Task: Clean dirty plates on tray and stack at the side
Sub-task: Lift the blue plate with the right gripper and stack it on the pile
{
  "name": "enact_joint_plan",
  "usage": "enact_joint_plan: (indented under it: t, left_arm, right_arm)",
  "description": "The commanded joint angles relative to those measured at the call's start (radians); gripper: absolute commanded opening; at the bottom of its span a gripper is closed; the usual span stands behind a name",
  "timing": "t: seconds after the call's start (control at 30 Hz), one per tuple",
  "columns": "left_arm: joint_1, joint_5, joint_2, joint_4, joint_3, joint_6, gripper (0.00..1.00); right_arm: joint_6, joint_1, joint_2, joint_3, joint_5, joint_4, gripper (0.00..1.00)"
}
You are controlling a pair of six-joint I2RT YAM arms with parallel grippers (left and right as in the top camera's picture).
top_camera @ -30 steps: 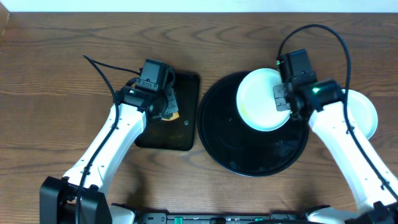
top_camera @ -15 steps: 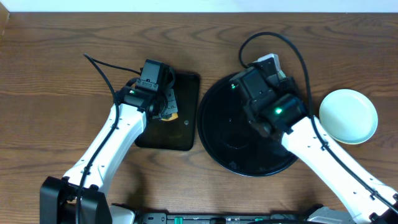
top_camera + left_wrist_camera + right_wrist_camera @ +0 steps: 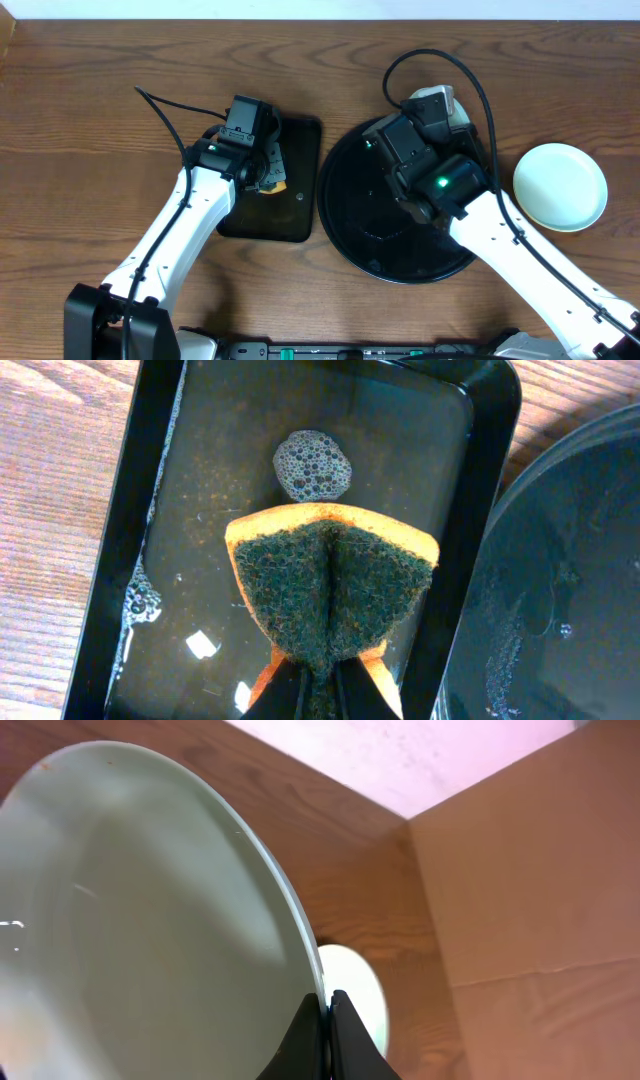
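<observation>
Pale: right gripper (image 3: 327, 1010) pinches 1 tilted plate (image 3: 130, 920); 1 flat plate (image 3: 560, 187); left gripper (image 3: 320, 680) squeezes 1 sponge (image 3: 330, 575).

On my feed the counter (image 3: 80, 120) is dark brown wood with a strong grain running left to right, ending at a pale strip along the far edge. Three things rest directly on it. A small rectangular black tray (image 3: 295, 215) sits left of centre. Just beside it, too close for me to tell whether the rims touch, lies the large round black tray (image 3: 360, 235). One pale plate (image 3: 560, 186) sits near the round tray's right side, face up.
</observation>
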Motion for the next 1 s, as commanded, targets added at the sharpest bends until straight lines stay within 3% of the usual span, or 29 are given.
enact_joint_plan:
  t: [0.0, 0.17, 0.47, 0.87, 0.97]
  left_arm:
    - [0.005, -0.013, -0.002, 0.003, -0.01, 0.037, 0.08]
    - [0.005, -0.013, 0.008, 0.02, -0.011, 0.147, 0.08]
    - [0.005, -0.014, 0.121, 0.141, -0.034, 0.278, 0.08]
    - [0.006, -0.046, 0.233, 0.197, -0.033, 0.28, 0.09]
    - [0.008, -0.046, 0.232, 0.196, -0.03, 0.28, 0.16]
  right_arm:
    - [0.122, -0.076, -0.016, 0.002, -0.126, -0.013, 0.01]
    - [0.217, -0.274, -0.016, 0.001, -0.363, -0.039, 0.01]
    - [0.224, -0.684, -0.016, 0.0, -0.661, -0.083, 0.01]
    - [0.212, -1.069, -0.015, -0.011, -0.782, -0.064, 0.01]
    - [0.213, -1.117, -0.015, -0.011, -0.792, -0.06, 0.01]
